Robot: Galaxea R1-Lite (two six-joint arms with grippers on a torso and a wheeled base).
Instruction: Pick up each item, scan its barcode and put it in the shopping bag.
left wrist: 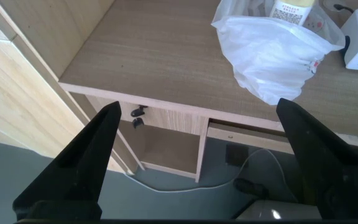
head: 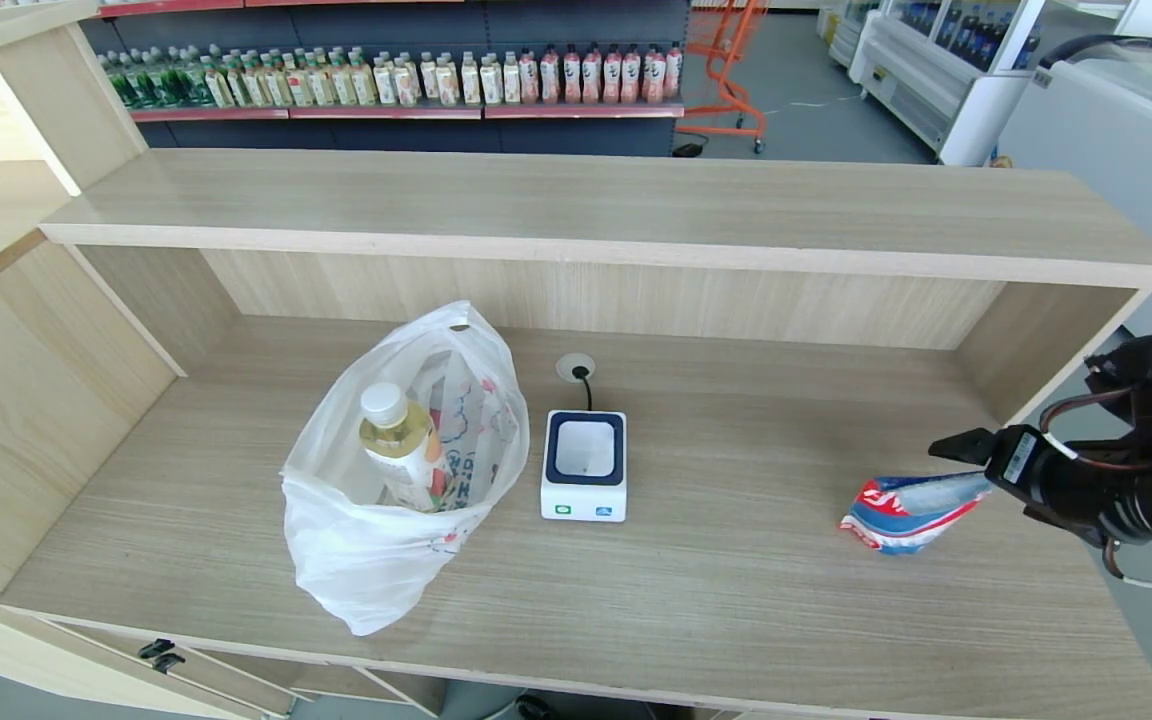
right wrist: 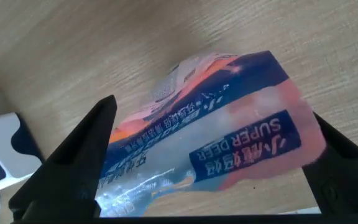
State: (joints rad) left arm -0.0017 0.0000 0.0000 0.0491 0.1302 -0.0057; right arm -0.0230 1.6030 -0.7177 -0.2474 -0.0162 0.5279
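Packet (head: 901,515) sat btwn right gripper's (right wrist: 213,109) wide-open fingers, not gripped yet; best to pinch mid-pack, barcode facing scanner (head: 584,465); left gripper (left wrist: 199,104) gaped wide, empty.

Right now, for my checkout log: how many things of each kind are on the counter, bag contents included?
Shopping bag: 1
Bottle, in the bag: 1
Scanner: 1
Snack packet: 1
Total: 4

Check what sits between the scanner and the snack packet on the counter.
Nothing. In the head view, the stretch of counter between the scanner and the snack packet is bare wood.
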